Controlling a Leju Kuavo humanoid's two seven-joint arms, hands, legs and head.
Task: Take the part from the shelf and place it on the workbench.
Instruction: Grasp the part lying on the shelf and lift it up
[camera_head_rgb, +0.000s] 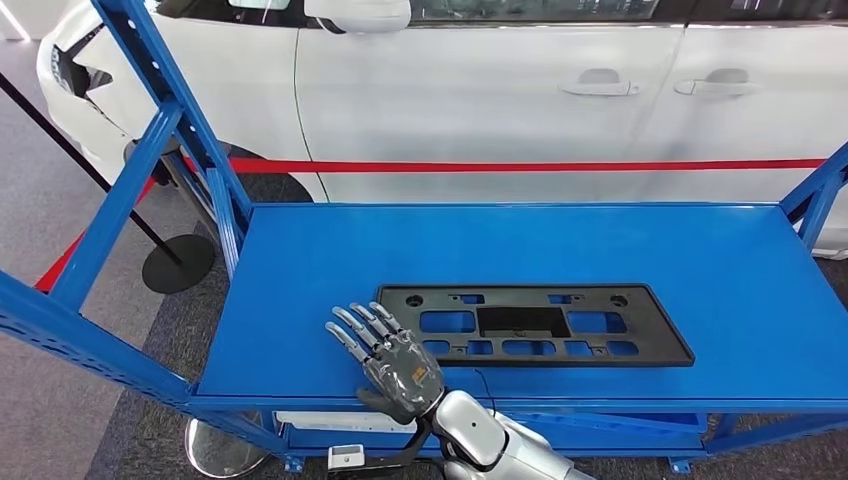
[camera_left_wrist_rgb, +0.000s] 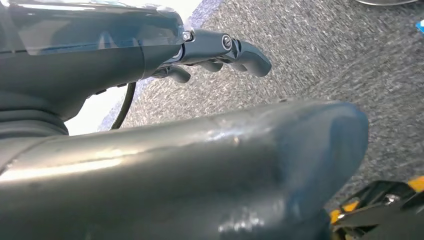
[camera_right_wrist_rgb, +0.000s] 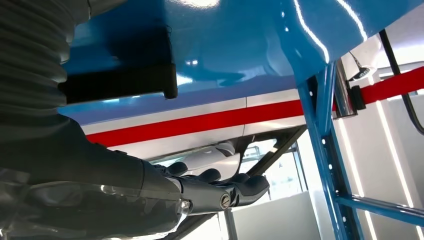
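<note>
The part is a flat black plastic frame with cut-outs (camera_head_rgb: 535, 325), lying on the blue shelf board (camera_head_rgb: 600, 245) near its front edge. My right hand (camera_head_rgb: 385, 352) reaches over the front edge with its fingers spread and straight, just left of the frame's left end and holding nothing. In the right wrist view the frame's end (camera_right_wrist_rgb: 120, 82) lies on the blue board, apart from the right hand (camera_right_wrist_rgb: 220, 192). My left hand (camera_left_wrist_rgb: 220, 50) hangs over the grey carpet, its fingers loosely extended and empty.
A white car (camera_head_rgb: 500, 90) stands close behind the shelf, with a red barrier belt (camera_head_rgb: 520, 165) in front of it. Blue uprights (camera_head_rgb: 190, 130) rise at the shelf's left and another (camera_head_rgb: 815, 195) at its right. A black stanchion base (camera_head_rgb: 178, 262) sits on the floor at left.
</note>
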